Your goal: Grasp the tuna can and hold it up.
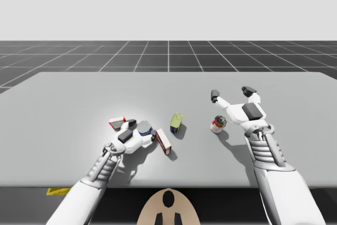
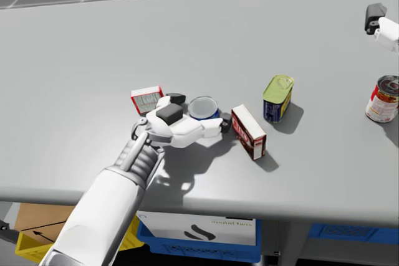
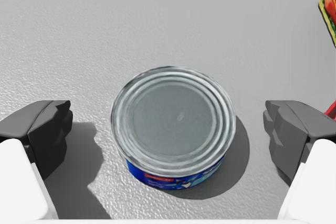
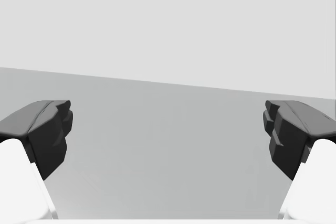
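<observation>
Tuna can (image 3: 173, 124): flat, round, lid up, on the worktop (image 1: 79, 98), left of the middle and somewhat closer to the near edge than the far one.
Axis: upright; no long side to favour, so any grip across the width as good as another.
Can to left tool (image 3: 168, 132): squarely between the fingers (image 3: 44, 132), one on each side, bare worktop showing in both gaps; no contact.
Left tool: released, spread wider than the can, low over the worktop.
Step in hand: probably closing on the can's wall, then the lift; nothing grasped yet.
Needed next: likely fingers level with the low wall rather than above the rim, else a slip off the lid's edge.
Nearer arm: the left, by far.
Right tool (image 1: 231, 94): released, fingers wide, over the worktop's right half, well apart from the tuna can.
Label: blue band round the can's wall with a red patch; wording not legible.
Brown box (image 2: 248, 131): on its long narrow side, just beside the can toward the right edge, near one finger; could be nudged.
White box (image 2: 146, 99): red-edged, just beside the left tool, toward the left edge.
Green tin (image 2: 277, 96): further toward the right edge, apart from the brown box.
Red can (image 2: 382, 98): upright, on the right half, near the right tool.
</observation>
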`<state>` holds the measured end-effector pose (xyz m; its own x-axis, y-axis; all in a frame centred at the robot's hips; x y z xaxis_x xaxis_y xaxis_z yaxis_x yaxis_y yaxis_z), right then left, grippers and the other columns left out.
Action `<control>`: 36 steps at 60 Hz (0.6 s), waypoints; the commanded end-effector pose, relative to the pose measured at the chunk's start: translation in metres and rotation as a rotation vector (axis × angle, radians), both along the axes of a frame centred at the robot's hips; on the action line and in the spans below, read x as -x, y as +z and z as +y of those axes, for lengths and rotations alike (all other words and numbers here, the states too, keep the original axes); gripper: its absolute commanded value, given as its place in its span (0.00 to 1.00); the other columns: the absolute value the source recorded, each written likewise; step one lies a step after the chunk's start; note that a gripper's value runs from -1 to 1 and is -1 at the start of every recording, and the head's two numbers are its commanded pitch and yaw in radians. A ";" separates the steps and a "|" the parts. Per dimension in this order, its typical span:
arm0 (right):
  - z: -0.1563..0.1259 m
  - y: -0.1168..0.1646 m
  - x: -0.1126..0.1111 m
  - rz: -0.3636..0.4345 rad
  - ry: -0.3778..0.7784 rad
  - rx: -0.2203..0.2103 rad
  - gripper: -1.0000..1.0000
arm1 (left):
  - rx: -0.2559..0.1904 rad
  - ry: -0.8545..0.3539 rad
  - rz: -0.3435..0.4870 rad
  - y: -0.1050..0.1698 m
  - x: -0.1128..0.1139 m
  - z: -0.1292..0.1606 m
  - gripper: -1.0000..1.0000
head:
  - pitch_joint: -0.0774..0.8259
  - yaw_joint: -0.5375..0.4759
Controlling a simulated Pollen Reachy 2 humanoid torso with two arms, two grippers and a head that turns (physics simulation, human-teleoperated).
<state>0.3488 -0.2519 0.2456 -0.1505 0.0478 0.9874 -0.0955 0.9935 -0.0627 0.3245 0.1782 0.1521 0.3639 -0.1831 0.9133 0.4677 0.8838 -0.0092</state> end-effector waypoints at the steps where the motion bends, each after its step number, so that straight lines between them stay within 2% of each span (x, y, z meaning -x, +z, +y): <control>1: 0.000 0.000 0.000 -0.001 -0.001 0.001 0.00 | 0.008 -0.011 0.017 -0.008 0.002 -0.009 0.41 | 0.87 0.73; 2: 0.000 0.000 0.000 -0.001 -0.001 0.000 0.00 | 0.005 -0.013 0.017 -0.008 0.003 -0.009 0.71 | 0.87 0.73; 3: 0.000 0.000 0.000 -0.001 -0.001 0.000 0.00 | 0.002 -0.013 0.015 -0.008 0.004 -0.009 0.96 | 0.87 0.73; 6: 0.000 0.001 0.000 -0.003 -0.001 0.000 0.00 | 0.004 -0.016 0.014 -0.009 0.005 -0.010 0.99 | 0.87 0.73; 16: -0.001 0.001 0.000 -0.003 -0.004 0.002 0.00 | -0.002 -0.021 -0.003 -0.009 0.009 -0.010 1.00 | 0.84 0.73; 36: -0.001 0.000 0.000 0.001 -0.012 0.010 0.00 | -0.001 -0.025 -0.014 -0.009 0.012 -0.009 1.00 | 0.55 0.73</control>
